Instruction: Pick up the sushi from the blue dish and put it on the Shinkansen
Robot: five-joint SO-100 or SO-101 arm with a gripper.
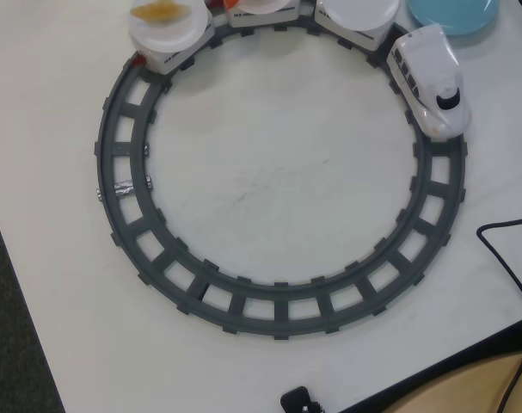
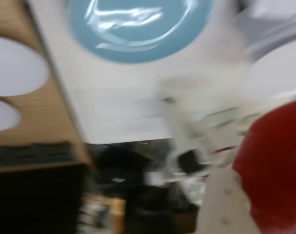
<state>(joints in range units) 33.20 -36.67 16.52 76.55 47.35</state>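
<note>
The white toy bullet train point(image 1: 432, 79) is sitting on the dark grey circular plastic track point(image 1: 149, 249), trailing cars topped with round white plates point(image 1: 166, 30). The round light blue dish point(image 2: 138, 27) is lying bare on the white table point(image 1: 286, 189). In the blurred wrist view, the red-topped white rice sushi point(image 2: 274, 165) is filling the lower right corner; the pincer's state cannot be made out.

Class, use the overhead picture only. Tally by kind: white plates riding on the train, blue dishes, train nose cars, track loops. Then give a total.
White plates on the train: 3
Blue dish: 1
Shinkansen nose car: 1
Track loop: 1
Total: 6
</note>
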